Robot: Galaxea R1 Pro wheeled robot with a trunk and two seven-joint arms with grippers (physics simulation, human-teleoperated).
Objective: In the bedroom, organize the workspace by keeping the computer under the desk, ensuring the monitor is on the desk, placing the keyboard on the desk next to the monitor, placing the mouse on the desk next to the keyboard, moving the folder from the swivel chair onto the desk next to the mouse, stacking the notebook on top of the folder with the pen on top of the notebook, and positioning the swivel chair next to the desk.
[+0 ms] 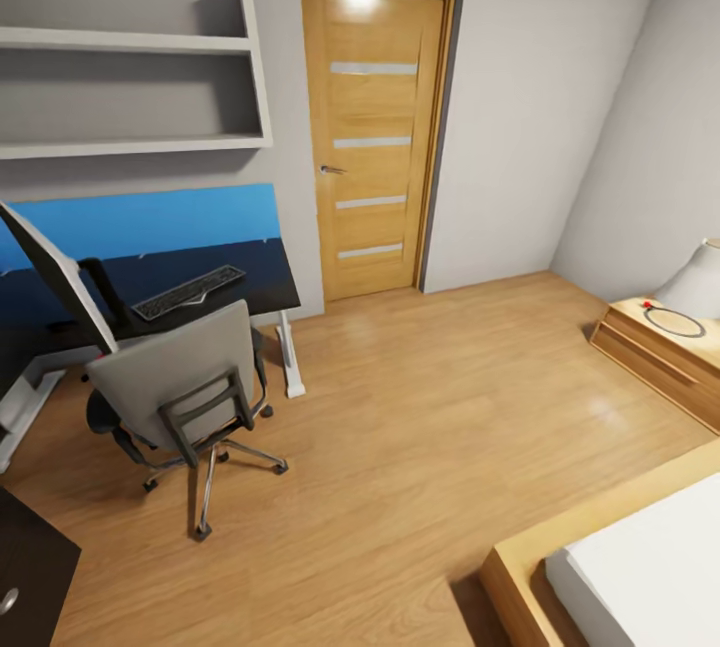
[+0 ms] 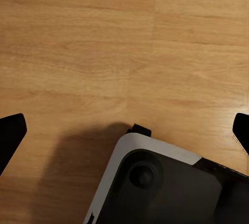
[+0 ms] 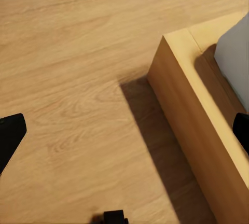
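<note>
Still the approach stage: both grippers (image 2: 124,130) (image 3: 124,130) spread and empty over bare floor (image 1: 430,407), chair (image 1: 180,377), desk (image 1: 200,277), keyboard (image 1: 188,292) well ahead-left; gotta roll closer first

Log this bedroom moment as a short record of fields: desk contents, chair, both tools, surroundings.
desk: black top, blue back panel, by the wall left of the door
on desk: keyboard; monitor at its left end
swivel chair: on the wood floor in front of the desk, back toward camera
left tool: open, empty, above floor
right tool: open, empty, beside bed frame
</note>
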